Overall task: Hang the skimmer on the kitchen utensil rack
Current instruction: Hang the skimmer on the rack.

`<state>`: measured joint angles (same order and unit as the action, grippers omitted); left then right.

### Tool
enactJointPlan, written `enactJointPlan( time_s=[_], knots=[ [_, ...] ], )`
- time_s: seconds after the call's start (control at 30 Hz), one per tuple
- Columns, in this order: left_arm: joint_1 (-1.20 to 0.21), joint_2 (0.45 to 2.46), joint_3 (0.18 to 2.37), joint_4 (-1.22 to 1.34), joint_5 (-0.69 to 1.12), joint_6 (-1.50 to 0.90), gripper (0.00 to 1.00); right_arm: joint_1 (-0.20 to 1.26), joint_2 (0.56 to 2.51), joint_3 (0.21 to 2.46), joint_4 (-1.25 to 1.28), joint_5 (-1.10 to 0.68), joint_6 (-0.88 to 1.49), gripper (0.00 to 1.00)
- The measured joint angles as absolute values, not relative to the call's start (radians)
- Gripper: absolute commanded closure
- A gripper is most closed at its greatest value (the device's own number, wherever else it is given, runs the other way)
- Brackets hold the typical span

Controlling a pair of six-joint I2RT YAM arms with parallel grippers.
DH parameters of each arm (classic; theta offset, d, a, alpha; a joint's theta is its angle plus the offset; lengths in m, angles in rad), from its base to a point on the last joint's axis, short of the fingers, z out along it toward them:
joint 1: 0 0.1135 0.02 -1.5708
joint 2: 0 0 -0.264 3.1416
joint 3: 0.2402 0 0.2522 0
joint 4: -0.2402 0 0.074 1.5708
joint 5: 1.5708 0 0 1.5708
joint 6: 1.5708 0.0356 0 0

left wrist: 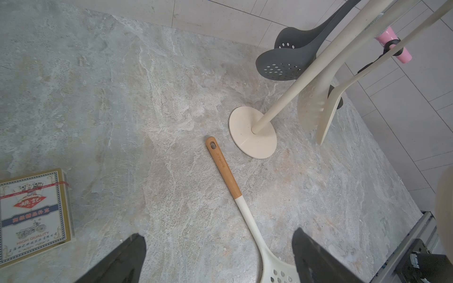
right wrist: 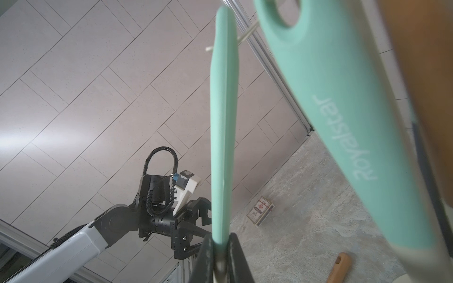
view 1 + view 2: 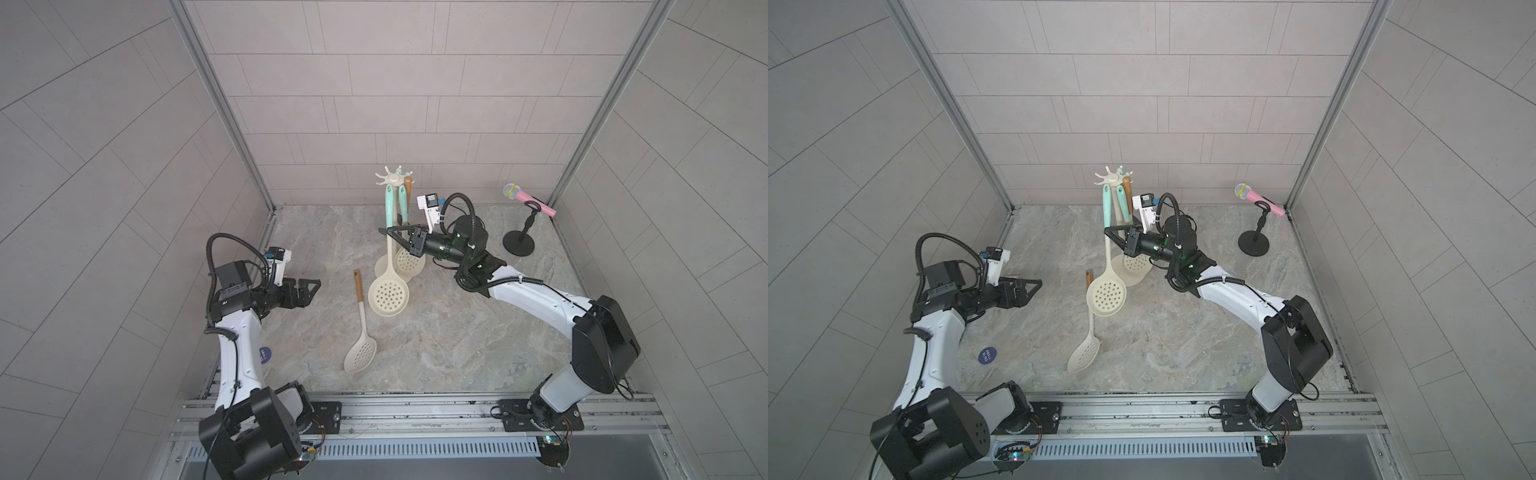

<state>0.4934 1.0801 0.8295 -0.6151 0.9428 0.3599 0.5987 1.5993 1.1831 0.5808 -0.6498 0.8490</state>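
Note:
The skimmer (image 3: 389, 291) has a mint-green handle (image 2: 224, 122) and a round, perforated cream head (image 3: 1106, 297). My right gripper (image 3: 388, 231) (image 3: 1109, 230) (image 2: 221, 239) is shut on its handle and holds it upright beside the kitchen utensil rack. The handle's top reaches just under the rack's star-shaped crown (image 3: 392, 178) (image 3: 1108, 178); I cannot tell whether it sits on a hook. The rack's round base (image 1: 252, 132) stands on the table. My left gripper (image 3: 312, 293) (image 3: 1032, 294) (image 1: 219, 241) hovers open and empty at the left.
A wood-handled cream slotted spoon (image 3: 361, 328) (image 1: 226, 171) lies on the table near the left gripper. Other utensils hang on the rack, among them a grey one (image 1: 284, 61). A pink microphone (image 3: 525, 199) on a black stand is at the back right. A card box (image 1: 34, 213) lies at the left.

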Motion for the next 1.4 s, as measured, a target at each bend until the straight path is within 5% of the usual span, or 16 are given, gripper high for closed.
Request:
enactJointPlan(
  time_s=[0.6, 0.93, 1.17, 1.23, 1.4],
  knots=[
    [0.493, 1.083, 0.830, -0.614, 0.941, 0.360, 0.00, 0.604, 1.644, 1.185, 0.598, -0.562, 0.780, 1.00],
    [0.498, 1.083, 0.823, -0.606, 0.934, 0.358, 0.00, 0.582, 1.646, 1.077, 0.571, -0.509, 0.844, 0.45],
    [0.493, 1.100, 0.832, -0.519, 0.952, 0.284, 0.00, 0.573, 1.563, 0.927, 0.582, -0.497, 0.935, 0.18],
    [0.475, 1.134, 0.862, -0.492, 0.958, 0.245, 0.00, 0.570, 1.512, 0.883, 0.583, -0.505, 0.954, 0.00],
    [0.370, 1.244, 0.992, -0.444, 0.941, 0.157, 0.00, 0.550, 1.355, 0.771, 0.536, -0.516, 0.950, 0.00]
  ],
)
